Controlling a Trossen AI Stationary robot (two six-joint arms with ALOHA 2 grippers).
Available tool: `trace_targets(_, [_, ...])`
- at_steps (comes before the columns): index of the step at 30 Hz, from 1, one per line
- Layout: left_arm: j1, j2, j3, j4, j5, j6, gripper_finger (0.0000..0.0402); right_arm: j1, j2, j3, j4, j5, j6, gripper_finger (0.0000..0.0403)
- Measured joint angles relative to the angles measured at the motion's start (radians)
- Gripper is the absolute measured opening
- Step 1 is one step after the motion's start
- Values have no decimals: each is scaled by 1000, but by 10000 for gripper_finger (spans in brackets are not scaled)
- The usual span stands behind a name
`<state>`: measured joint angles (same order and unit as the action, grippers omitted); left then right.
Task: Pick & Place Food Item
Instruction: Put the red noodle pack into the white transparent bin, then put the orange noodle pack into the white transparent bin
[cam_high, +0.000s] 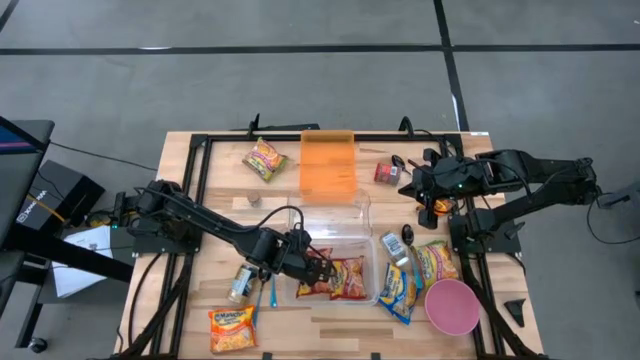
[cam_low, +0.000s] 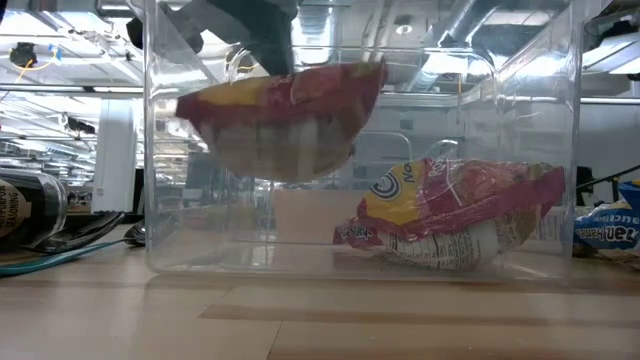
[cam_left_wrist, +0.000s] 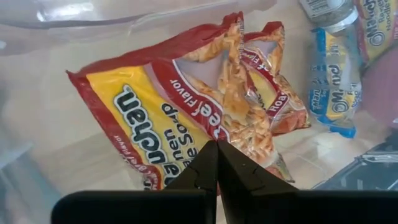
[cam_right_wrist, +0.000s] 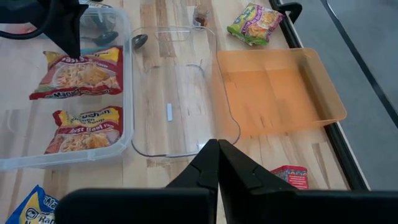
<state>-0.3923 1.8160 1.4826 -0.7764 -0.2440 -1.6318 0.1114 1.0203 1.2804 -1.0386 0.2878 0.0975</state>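
A clear plastic bin (cam_high: 372, 262) stands in the middle of the table near its front edge. One red-and-yellow ramen packet (cam_low: 450, 215) lies flat on the bin's floor. A second ramen packet (cam_low: 280, 120) hangs inside the bin above the floor, with my left gripper (cam_left_wrist: 216, 157) shut on it; the right wrist view shows this held packet (cam_right_wrist: 78, 74) too. My right gripper (cam_right_wrist: 217, 155) is shut on nothing and hovers over the table's far right part, beyond the bin. My left gripper pinches an edge of the ramen packet (cam_left_wrist: 186, 174) between its two fingers. The fingers slant down from above, coming from the table's left side. The packet sags below them inside the bin, clear of the floor and of the other packet.
A clear lid (cam_right_wrist: 174, 93) and an orange tray (cam_high: 328, 165) lie beyond the bin. To its right are a blue packet (cam_high: 400, 290), a yellow packet (cam_high: 437, 262) and a pink bowl (cam_high: 452, 305). A bottle (cam_high: 240, 282) and a ramen packet (cam_high: 232, 328) lie left of it.
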Motion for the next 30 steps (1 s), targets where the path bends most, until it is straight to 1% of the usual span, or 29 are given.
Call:
trace_targets(20, [0, 0, 0, -3, 1, 0, 2, -1, 0, 0, 0, 0, 0, 0])
trace_targets(24, [0, 0, 0, -4, 1, 0, 13, -1, 0, 0, 0, 0, 0, 0])
trace_targets(30, [0, 0, 0, -5, -11, 0, 41, -1, 0, 0, 0, 1, -1, 0])
